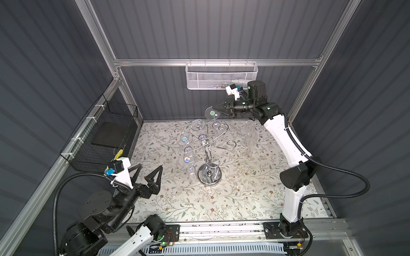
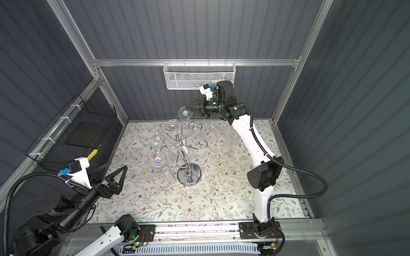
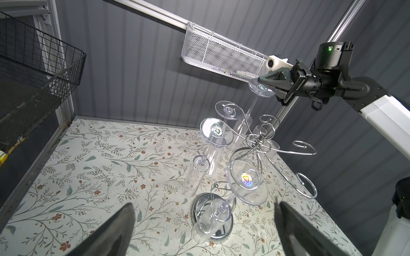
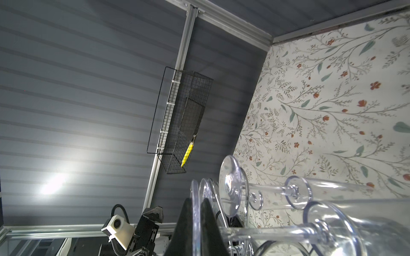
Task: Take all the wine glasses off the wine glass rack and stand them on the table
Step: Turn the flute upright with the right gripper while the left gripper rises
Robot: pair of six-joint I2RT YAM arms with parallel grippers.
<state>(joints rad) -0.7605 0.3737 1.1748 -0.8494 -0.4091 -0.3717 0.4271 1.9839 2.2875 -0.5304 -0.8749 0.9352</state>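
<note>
Where the floral table spans the cell floor, we find its near left corner hidden by the left arm. Two baskets hang on the walls: a black wire basket at the left and a white mesh basket at the back, whose contents blur behind the mesh.

We locate the wine glass rack near the table's middle, upright on its round mirror base. Its thin chrome arms blend with the pattern below, so we cannot trace every hook.

The left gripper sits above the table's left side, apart from the rack, jaws spread wide with nothing between them. The left wrist view shows only its two fingertips; the rest is cut off.

The right gripper is at the rack's far side, jaws pinching the flat foot of the wine glass. This glass hangs bowl down, its foot higher than those of three other glasses on the rack's left arms. Its stem runs just beside a curled hook; we cannot tell whether it touches the wire.

Two clear flutes stand beside the right arm, faint against the pattern. A yellow item in the black basket is too small to identify.
</note>
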